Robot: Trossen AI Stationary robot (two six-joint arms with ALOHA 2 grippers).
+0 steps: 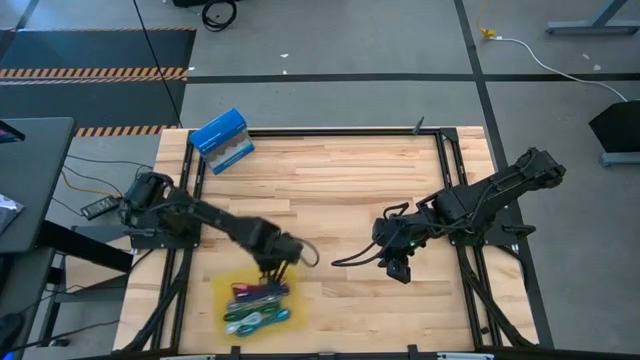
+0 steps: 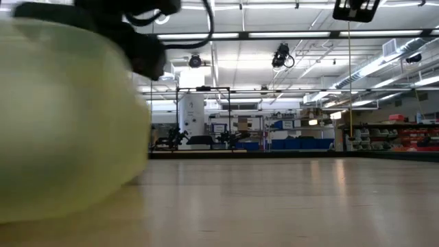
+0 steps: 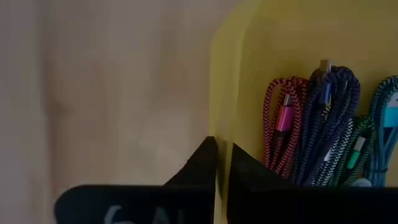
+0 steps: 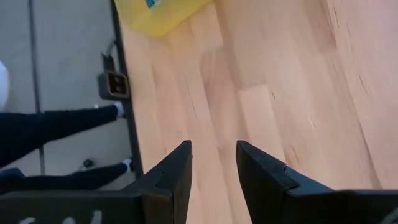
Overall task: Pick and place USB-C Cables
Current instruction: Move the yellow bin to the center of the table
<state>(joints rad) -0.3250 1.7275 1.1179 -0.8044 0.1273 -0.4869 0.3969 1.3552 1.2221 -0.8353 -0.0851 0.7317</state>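
Note:
A flat yellow tray (image 1: 225, 295) lies at the table's near left and holds the USB-C cables: magenta (image 3: 283, 121), purple (image 3: 329, 106), dark green (image 3: 351, 152) and teal (image 3: 388, 118) bundles lying side by side on its floor. They also show in the high view (image 1: 258, 305). My left gripper (image 1: 280, 264) stands at the tray's far edge, shut on it. My right gripper (image 4: 212, 168) is open and empty over bare wood right of the table's middle (image 1: 400, 268). My left gripper pinches the yellow tray's thin edge (image 3: 222, 134) between its two fingers, one finger on the tray's inner side and one on its outer side. It comes from above at the tray's far edge, near the right corner. Whether the tray is lifted, I cannot tell.
A blue rectangular box (image 1: 222, 140) stands at the table's far left corner. The yellow tray fills the left of the low view (image 2: 68, 116), close to that camera. A person's dark-clad limbs (image 4: 50, 124) show beyond the table's edge. Bare wood lies between the two grippers.

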